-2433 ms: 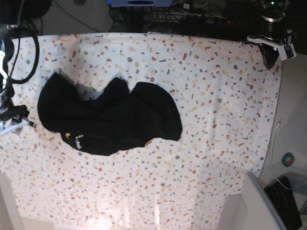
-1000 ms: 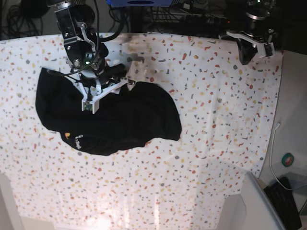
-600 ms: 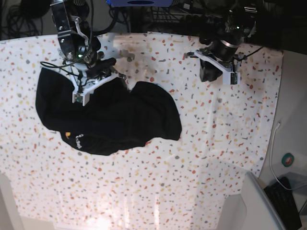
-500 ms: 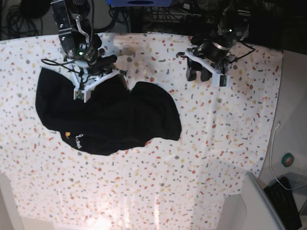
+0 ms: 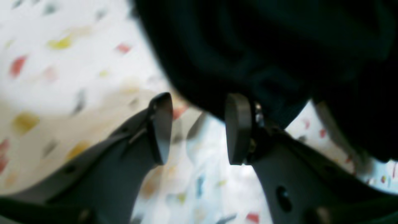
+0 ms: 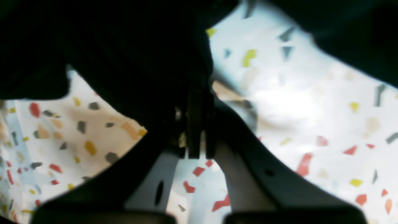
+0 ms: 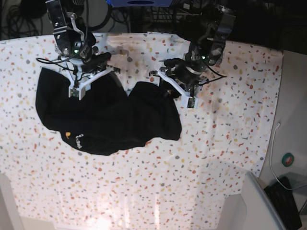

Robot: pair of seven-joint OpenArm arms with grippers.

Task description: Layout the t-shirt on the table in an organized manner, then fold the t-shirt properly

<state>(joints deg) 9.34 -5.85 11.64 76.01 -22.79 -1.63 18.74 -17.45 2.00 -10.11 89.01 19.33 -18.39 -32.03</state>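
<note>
The black t-shirt (image 7: 108,117) lies crumpled on the counter's (image 7: 230,143) left half. Right fingers (image 6: 199,124) pinch its far edge; left fingers (image 5: 238,127) stand spread at its right edge.

Grey floor (image 7: 292,96) to the right, with a white cable (image 7: 272,153) and a round teal object (image 7: 288,159). Dark cables (image 7: 19,19) behind, top left.

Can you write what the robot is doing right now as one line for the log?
phase: grasping crumpled t-shirt | right gripper: shut on shirt edge | left gripper: open at shirt edge | table: shirt not spread yet
</note>
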